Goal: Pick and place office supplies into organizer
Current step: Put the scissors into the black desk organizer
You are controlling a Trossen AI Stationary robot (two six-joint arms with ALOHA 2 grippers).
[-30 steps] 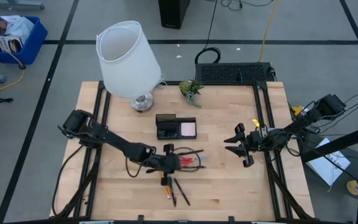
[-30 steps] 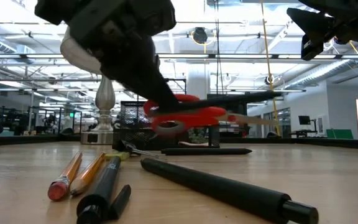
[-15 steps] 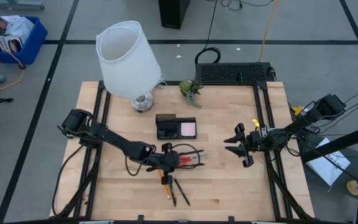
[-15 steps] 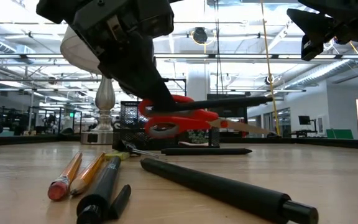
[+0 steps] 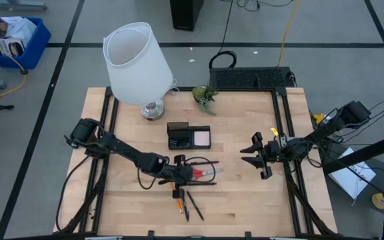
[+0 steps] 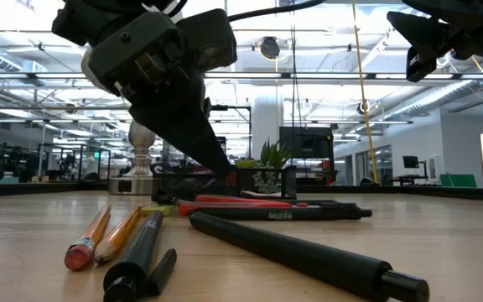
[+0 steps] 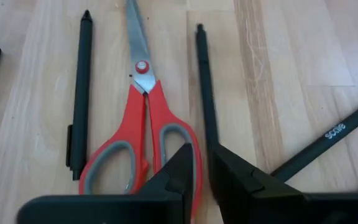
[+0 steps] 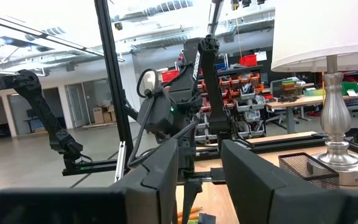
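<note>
The left pincer [image 7: 202, 177], nearly closed and holding nothing, hovers over the red-handled scissors [image 7: 143, 134] lying flat on the worktop [image 5: 245, 193]. Next move: regrasp them.

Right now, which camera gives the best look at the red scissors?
The left wrist view: the scissors lie flat on the table, blades and both handle loops plain. The high view shows only a small red patch beside the left gripper. The low view shows a thin red edge. The right wrist view shows none.

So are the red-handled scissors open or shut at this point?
Shut. In the left wrist view the red-handled scissors lie flat on the wooden table, blades together in a single point, handles side by side.
</note>
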